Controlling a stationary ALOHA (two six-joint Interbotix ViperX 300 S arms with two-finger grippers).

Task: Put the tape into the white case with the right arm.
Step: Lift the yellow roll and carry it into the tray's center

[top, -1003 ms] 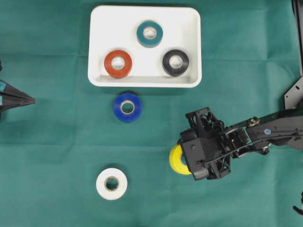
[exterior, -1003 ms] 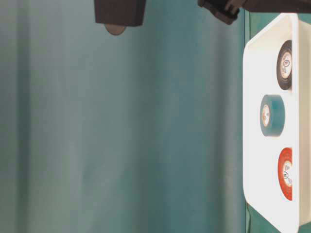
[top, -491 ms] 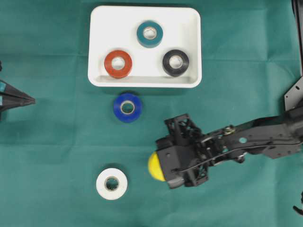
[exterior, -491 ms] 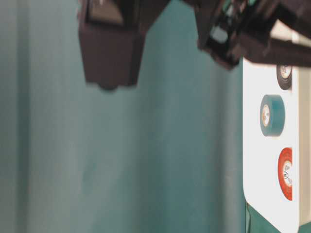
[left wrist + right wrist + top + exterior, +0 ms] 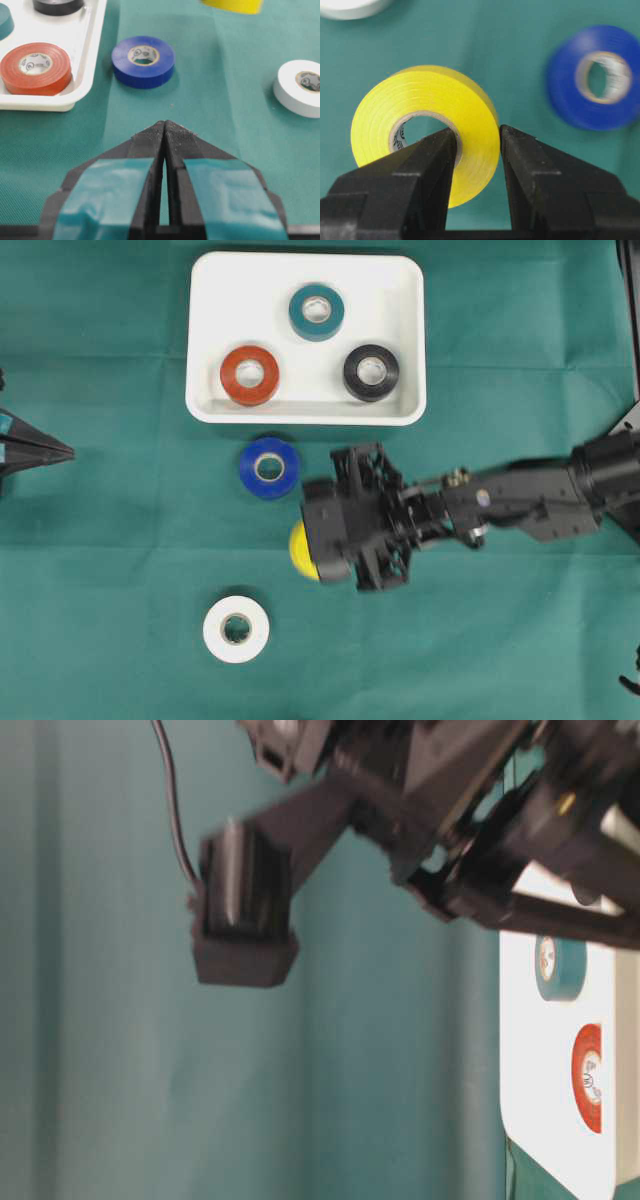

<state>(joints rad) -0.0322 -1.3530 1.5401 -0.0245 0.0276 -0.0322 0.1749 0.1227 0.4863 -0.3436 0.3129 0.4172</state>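
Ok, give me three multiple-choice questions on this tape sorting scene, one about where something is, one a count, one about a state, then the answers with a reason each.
1. Where is the blue tape roll?
A. inside the white case
B. on the green cloth just outside the case's near rim
C. in the right gripper

2. How many rolls lie in the white case?
A. two
B. three
C. five

3. How does the right gripper stand?
A. wide open above the cloth
B. shut on nothing
C. shut on the yellow tape roll

Answers:
1 B: the blue tape roll lies on the cloth below the white case.
2 B: the red roll, teal roll and black roll are inside.
3 C: the right gripper has one finger through the core of the yellow tape roll, the other outside it.
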